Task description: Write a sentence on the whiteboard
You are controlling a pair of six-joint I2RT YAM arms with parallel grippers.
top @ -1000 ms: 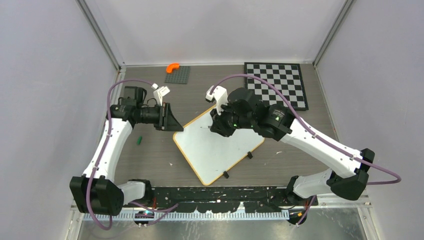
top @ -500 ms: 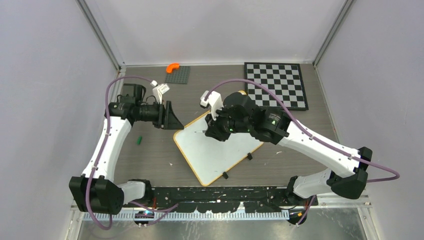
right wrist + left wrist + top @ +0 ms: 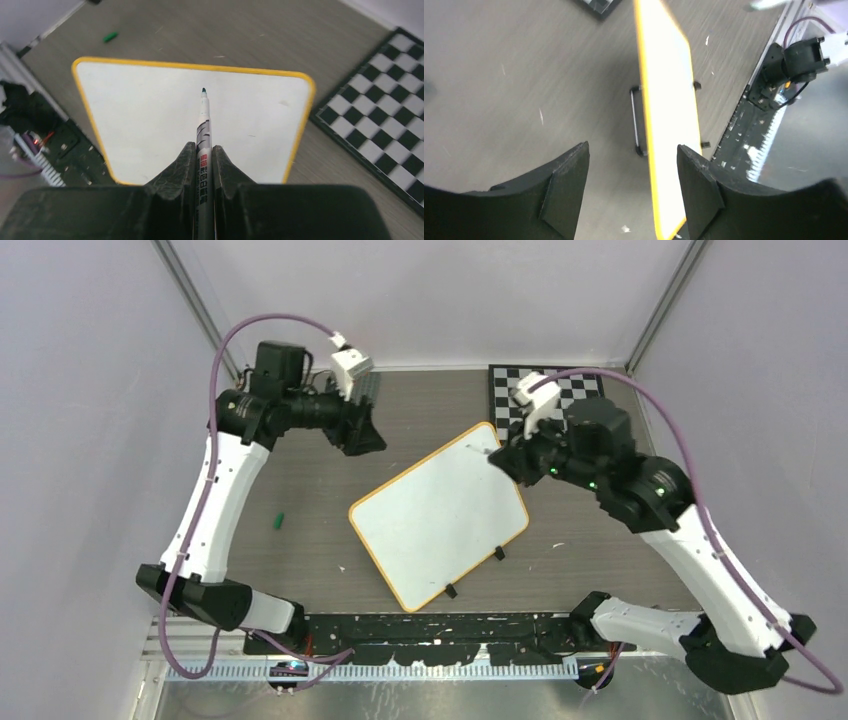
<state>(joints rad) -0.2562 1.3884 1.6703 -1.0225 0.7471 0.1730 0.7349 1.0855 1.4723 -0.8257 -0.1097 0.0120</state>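
Pale walls (image 3: 450, 300) enclose a grey — seemingly wood-grain — table (image 3: 300, 490); the whiteboard (image 3: 440, 515) lies askew.

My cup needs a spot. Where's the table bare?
Barest: the table left of the whiteboard, with only a small green cap, and the strip right of the whiteboard toward the right arm. Crowded: the far side, where the left gripper hangs near the grey studded plate and the right gripper with its marker near the chequered board.
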